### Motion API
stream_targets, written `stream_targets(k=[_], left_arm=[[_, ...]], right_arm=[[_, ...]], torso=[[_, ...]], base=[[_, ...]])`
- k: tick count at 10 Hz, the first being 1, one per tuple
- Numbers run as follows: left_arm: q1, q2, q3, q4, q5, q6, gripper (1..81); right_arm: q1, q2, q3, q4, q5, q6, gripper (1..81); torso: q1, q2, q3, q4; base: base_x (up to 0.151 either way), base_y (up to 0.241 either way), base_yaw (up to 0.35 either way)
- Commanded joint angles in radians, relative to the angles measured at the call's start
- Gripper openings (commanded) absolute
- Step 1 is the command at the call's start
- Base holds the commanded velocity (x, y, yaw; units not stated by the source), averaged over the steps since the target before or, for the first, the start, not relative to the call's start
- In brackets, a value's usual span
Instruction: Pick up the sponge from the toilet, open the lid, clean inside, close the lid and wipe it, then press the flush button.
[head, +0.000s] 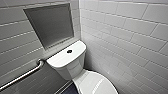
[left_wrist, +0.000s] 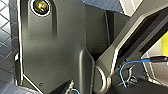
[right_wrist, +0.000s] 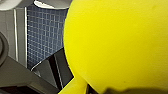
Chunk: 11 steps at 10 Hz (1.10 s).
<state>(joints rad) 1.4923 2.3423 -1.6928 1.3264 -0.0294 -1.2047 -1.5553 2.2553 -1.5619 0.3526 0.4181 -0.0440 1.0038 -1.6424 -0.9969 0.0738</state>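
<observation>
While shut, one lid (head: 96, 83), one sponge (right_wrist: 120, 42)

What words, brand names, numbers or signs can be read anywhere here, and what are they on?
None: there is no readable text in any view.
The toilet, its lid and the flush button show no legible brand or mark.
The sponge is plain yellow, with no print.
The wall tiles, the grab bar and the recessed niche bear no sign or label.
</observation>
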Motion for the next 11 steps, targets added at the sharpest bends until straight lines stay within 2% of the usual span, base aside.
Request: stream_targets(k=[1,3,5,6,8,9,11], left_arm=[[0.042,0.049,-0.081,0.043,-0.004,0.005,81.1],[0.058,0.089,-0.130,0.047,-0.026,0.005,81.1],[0.069,0.123,-0.196,0.042,-0.061,0.005,81.1],[0.076,0.150,-0.243,0.043,-0.076,0.005,81.1],[0.095,0.196,-0.304,0.050,-0.080,0.005,81.1],[0.108,0.210,-0.333,0.050,-0.080,0.005,81.1],[0.122,0.244,-0.392,0.048,-0.081,0.007,81.1]], right_arm=[[0.123,-0.185,0.228,0.075,-0.068,-0.068,1.0],[0.252,-0.271,0.297,0.082,-0.082,-0.060,1.0],[0.419,-0.314,0.313,0.131,-0.153,-0.057,1.0],[0.491,-0.302,0.300,0.138,-0.197,-0.056,1.0],[0.644,-0.262,0.251,0.206,-0.299,-0.056,1.0],[0.715,-0.223,0.216,0.212,-0.356,-0.056,1.0],[0.807,-0.149,0.152,0.223,-0.424,-0.056,1.0]], torso=[[0.000,0.000,0.000,0.000],[0.000,0.000,0.000,0.000],[0.000,0.000,0.000,0.000],[0.000,0.000,0.000,0.000],[0.000,0.000,0.000,0.000],[0.000,0.000,0.000,0.000],[0.000,0.000,0.000,0.000]], base=[[0.000,0.000,0.000],[0.000,0.000,0.000],[0.000,0.000,0.000],[0.000,0.000,0.000],[0.000,0.000,0.000],[0.000,0.000,0.000],[0.000,0.000,0.000]])
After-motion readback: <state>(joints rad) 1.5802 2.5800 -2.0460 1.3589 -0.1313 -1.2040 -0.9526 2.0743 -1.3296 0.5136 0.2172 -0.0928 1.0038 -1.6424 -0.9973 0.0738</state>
